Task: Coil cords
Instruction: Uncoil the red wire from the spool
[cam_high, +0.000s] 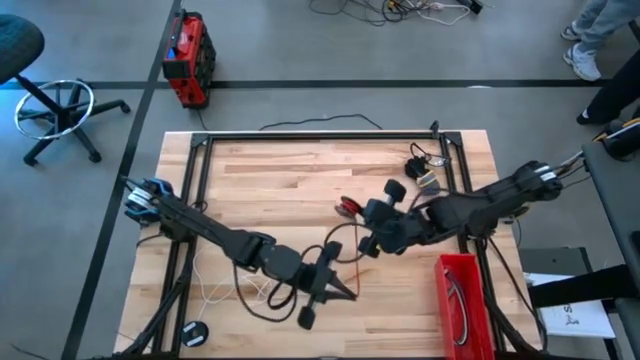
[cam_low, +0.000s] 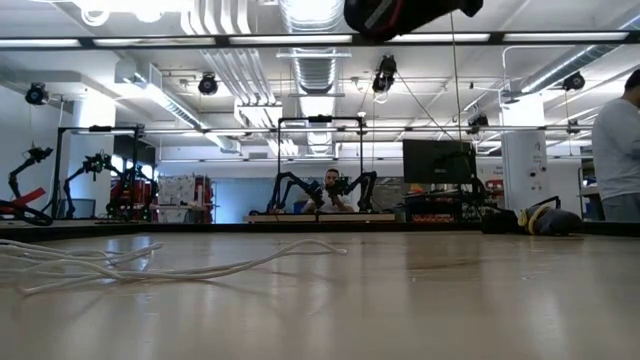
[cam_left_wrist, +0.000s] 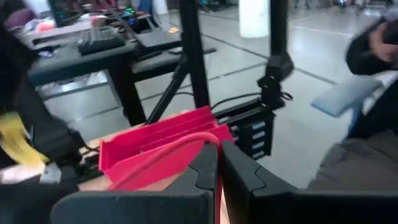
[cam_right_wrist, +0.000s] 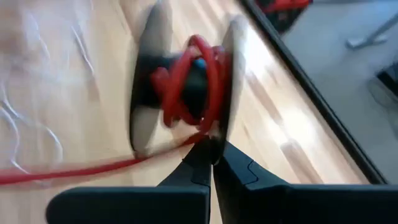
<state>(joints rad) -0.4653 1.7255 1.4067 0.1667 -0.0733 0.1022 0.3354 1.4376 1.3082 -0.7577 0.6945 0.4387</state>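
The red cord (cam_right_wrist: 186, 87) is seen in the right wrist view as a small bundle wound on a spool (cam_right_wrist: 186, 81) with two pale flanges, and one free strand runs from it across the wooden surface (cam_high: 260, 180). In the high view the red strand is stretched between the two arms, near the middle of the surface.

The right end effector (cam_right_wrist: 214, 158) is closed on the rim of one of the spool's flanges. The left end effector (cam_left_wrist: 219, 168) is also closed, and the red cord passes between its tips; behind it a red bin (cam_left_wrist: 155, 140) is seen. The same bin (cam_high: 462, 300) stands at the near right part of the surface and holds a pale looped cable.

The white cord (cam_low: 150, 262) lies loose on the surface in long flat curves, near the left arm (cam_high: 210, 235). A black cord (cam_high: 285, 290) is looped under the left arm, as far as can be judged.

The cords are judged to be light, thin and very soft, so that they sag and spring open when released. The red one looks smooth and may slip through closed tips. It is best held on a straight free part close to the coil, not on the plug.

No readable brand, label or writing is found on the cords or the bin.
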